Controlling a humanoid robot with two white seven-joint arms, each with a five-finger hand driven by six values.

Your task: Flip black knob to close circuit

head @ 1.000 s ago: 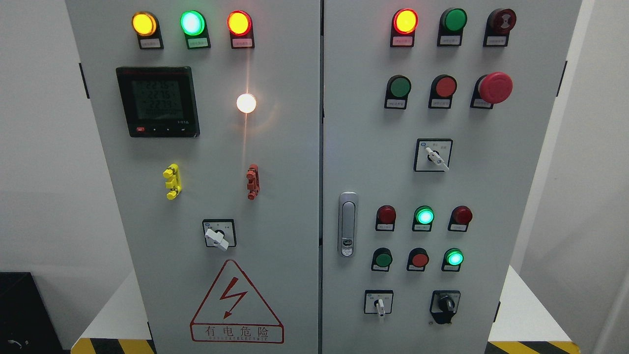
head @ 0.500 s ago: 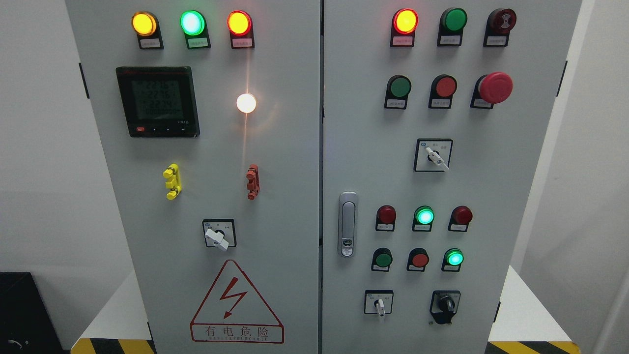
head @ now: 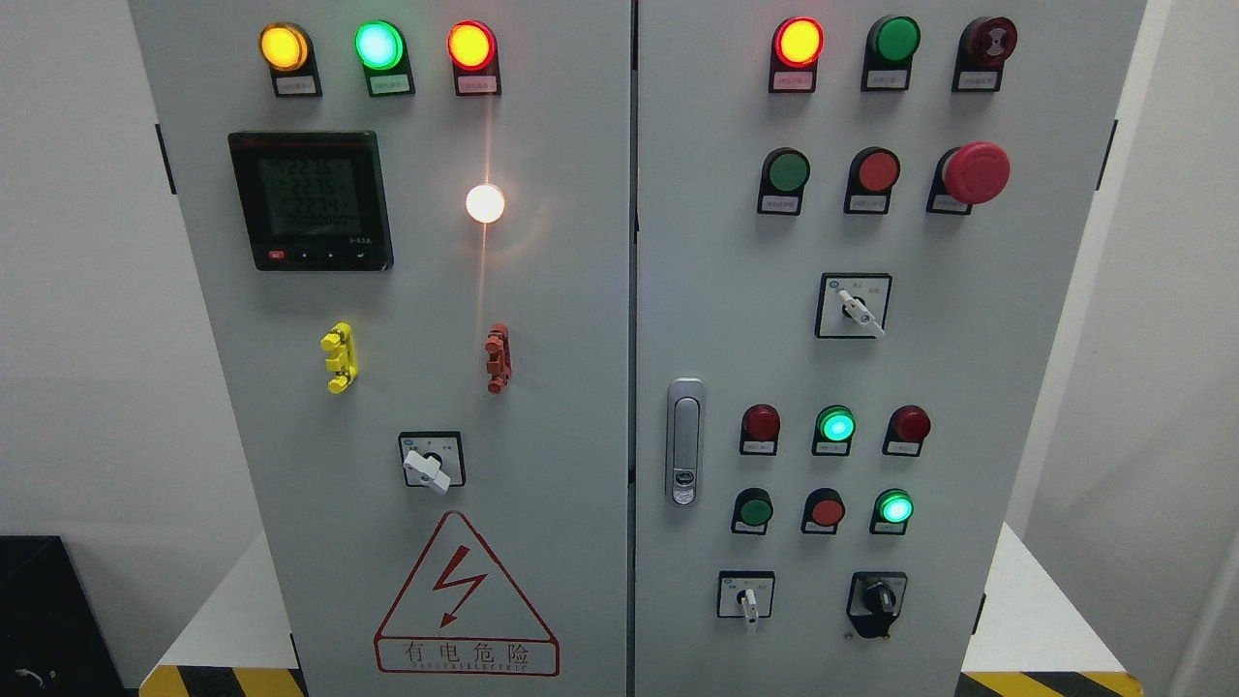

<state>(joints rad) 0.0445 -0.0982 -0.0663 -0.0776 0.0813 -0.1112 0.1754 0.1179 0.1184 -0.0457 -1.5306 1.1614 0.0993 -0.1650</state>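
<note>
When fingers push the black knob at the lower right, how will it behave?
The black knob probably turns in place rather than slides, since it sits in a plate fixed to the cabinet door. It looks rigid. Being small with a short ridge, it may slip from fingers.

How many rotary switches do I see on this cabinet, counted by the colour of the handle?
White-handled switches: 3 (left door, right door upper, right door lower)
Black knob: 1
Total: 4
</note>
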